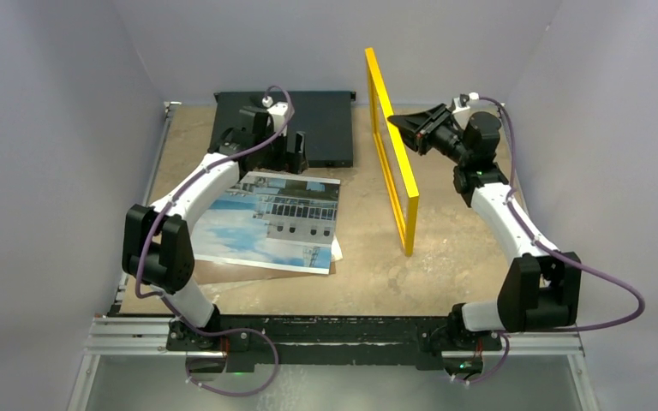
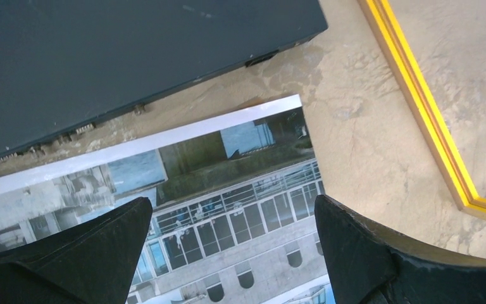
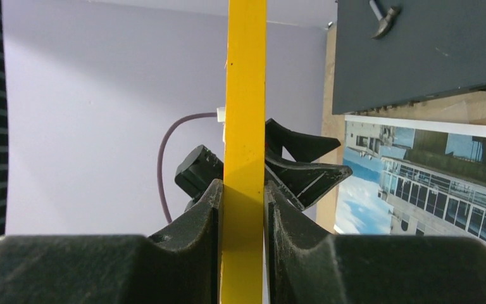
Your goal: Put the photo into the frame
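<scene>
The photo [image 1: 270,221] of a pale building under blue sky lies face up on the table, left of centre. My left gripper [image 1: 296,161] hovers open over its far edge. In the left wrist view the wide-apart jaws of this gripper [image 2: 233,209] straddle the printed windows of the photo [image 2: 240,164] with nothing between them. The yellow frame [image 1: 391,154] stands upright on its edge, one long side resting on the table. My right gripper [image 1: 397,125] is shut on its upper side. The right wrist view shows both pads of the gripper [image 3: 243,190] pressed on the yellow bar of the frame [image 3: 245,95].
A flat black box [image 1: 321,120] lies at the back, just beyond the photo. A brown backing board [image 1: 223,272] sticks out under the photo's near edge. Grey walls close in the table on three sides.
</scene>
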Controlling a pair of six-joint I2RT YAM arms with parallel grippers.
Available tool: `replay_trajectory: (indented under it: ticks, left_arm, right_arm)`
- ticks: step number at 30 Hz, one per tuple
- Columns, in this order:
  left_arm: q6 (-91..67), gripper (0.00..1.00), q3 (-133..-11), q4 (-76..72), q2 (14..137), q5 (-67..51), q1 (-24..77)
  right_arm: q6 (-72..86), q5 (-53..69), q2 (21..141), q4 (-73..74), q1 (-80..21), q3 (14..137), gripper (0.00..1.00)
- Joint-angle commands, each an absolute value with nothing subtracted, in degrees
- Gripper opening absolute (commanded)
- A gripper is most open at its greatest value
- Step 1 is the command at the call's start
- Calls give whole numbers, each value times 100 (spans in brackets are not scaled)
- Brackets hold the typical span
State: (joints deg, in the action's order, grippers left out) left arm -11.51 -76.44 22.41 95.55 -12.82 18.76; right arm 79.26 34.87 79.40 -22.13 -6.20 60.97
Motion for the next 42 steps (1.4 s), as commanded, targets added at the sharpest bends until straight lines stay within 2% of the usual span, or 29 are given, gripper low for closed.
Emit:
replay_trajectory:
  ticks: [1,5,11,17,24,29,34,42]
  left_arm:
    - [-1302,99,-8089,2256,9374,-1292,2000]
    - [-1326,99,-8188,2286,9382,-1283,2022]
    - [-1349,99,-8183,2250,9284,-1249,2031]
    - [-1371,99,-8192,2232,9268,-1266,2050]
    - [-1328,99,-8170,2215,9298,-1232,2074]
    - [-1318,99,-8025,2071,9263,-1222,2082]
    - [-1310,99,-8004,2036,9354,-1231,2100]
    - [-1245,99,-7881,1977,9286,-1213,2108]
  right_arm:
    - [7944,3858,7850,-2320,-308,5836,12]
    - [7766,3959,7808,-2052,-17,5906,29]
    - [7284,4031,7746,-1442,509,6066,38]
    - [7007,4187,7609,-1285,1024,5772,38]
    - [6066,4062,7593,-423,1537,6053,58]
    - [5348,3599,7563,383,1685,6552,65]
    - [4792,3276,7575,1014,1754,6913,66]
    - [4773,3399,7458,993,1827,6910,66]
